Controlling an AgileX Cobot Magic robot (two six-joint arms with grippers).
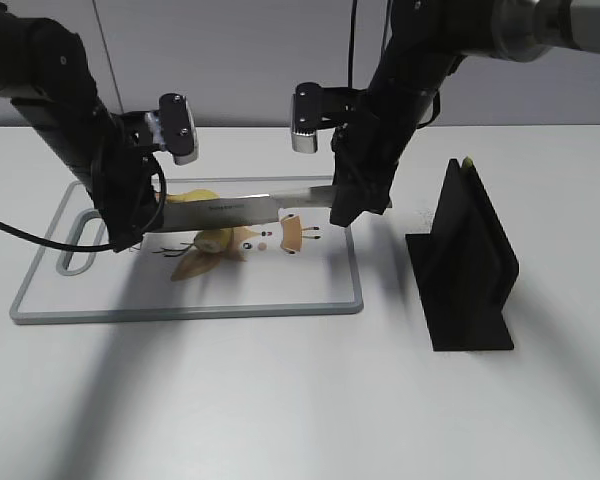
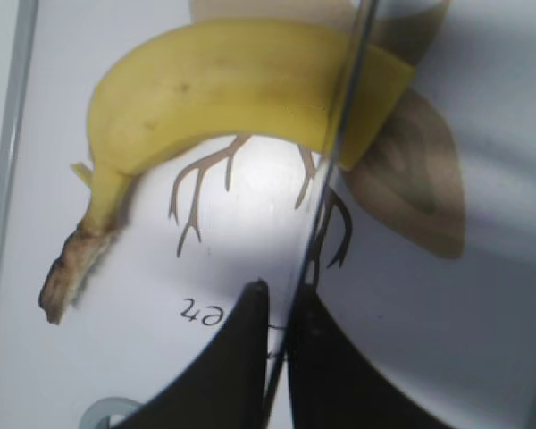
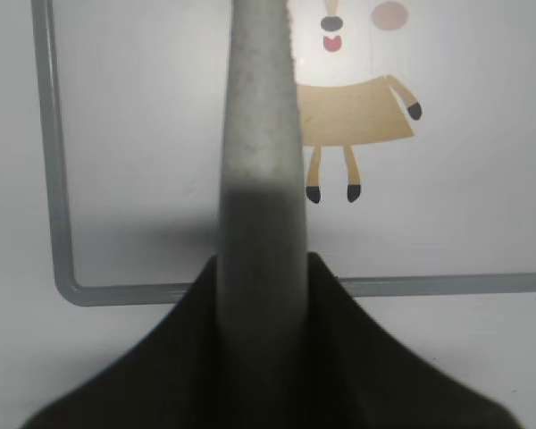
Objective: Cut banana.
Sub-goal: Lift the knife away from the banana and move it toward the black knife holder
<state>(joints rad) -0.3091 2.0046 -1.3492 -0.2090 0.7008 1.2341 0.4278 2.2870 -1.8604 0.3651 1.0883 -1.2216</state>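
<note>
White table: cutting board, black stand

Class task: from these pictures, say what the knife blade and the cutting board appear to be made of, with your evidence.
Knife blade: probably steel, a satin grey, thin and mirror-like at its edge. Cutting board: likely plastic, smooth matte white with a printed cartoon and a grey rim, possibly rubbery.

- A white cutting board with a grey rim and a handle slot at its left end lies on the white table.
- A cartoon deer is printed on the board.
- A black knife stand sits on the table, right of the board.
</note>
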